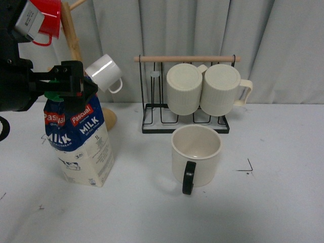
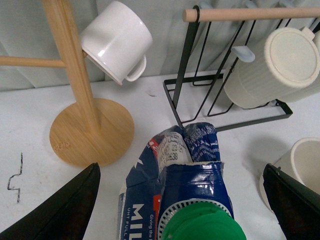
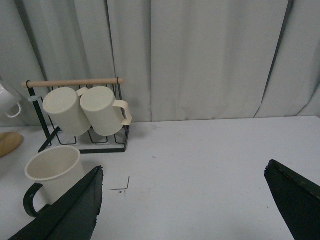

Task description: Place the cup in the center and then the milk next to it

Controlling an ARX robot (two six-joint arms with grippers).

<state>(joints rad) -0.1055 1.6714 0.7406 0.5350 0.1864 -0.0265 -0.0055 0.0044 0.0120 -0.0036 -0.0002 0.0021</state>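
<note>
Milk (image 1: 82, 147) stands upright on the table's (image 1: 283, 202) left side. Its green cap (image 2: 202, 222) is mostly hidden in front view behind the left gripper (image 1: 67, 84) and cut off at the wrist frame edge. Cup (image 1: 196, 151) sits near the table centre, well right of the milk, mouth up, inside bare cream, black handle toward the camera. Left gripper hovers at the carton top, fingers (image 2: 60, 210) spread wide on either side, not touching. Right gripper (image 3: 184, 166) is out of front view, splayed wide, holding nothing. Behind, two ribbed mugs (image 1: 185, 88) lie sideways on a wire rack (image 1: 152, 109). A mug tree (image 1: 71, 30) carries a small white mug (image 1: 105, 72) and a red mug (image 1: 48, 17), which is partly hidden.
</note>
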